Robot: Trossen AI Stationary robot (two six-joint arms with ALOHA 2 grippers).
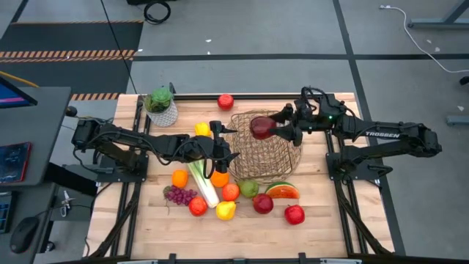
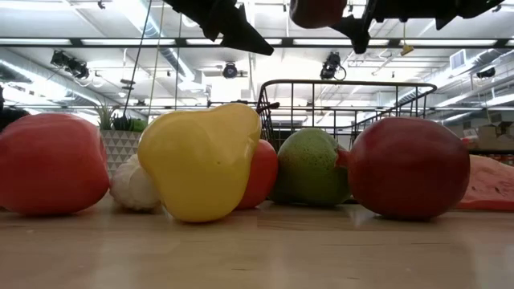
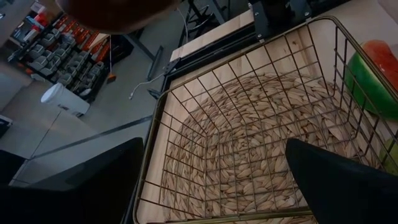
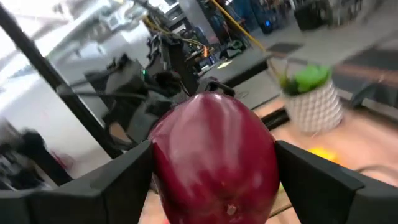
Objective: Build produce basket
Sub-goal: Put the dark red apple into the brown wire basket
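Two end effectors meet at the wire basket [image 1: 265, 150] mid-counter. Right end effector [image 1: 275, 126] grips a dark red apple [image 1: 261, 127] above it; lower before letting go. Left end effector [image 1: 225, 143], fingers spread and empty, hovers at the basket's left rim, other produce [image 1: 226, 210] nearby.

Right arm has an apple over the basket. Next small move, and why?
Probably lower it a bit, then open. The right gripper holds the dark red apple above the basket, whose woven floor looks empty in the left wrist view. The left gripper waits open at the basket's rim, so keep clear.
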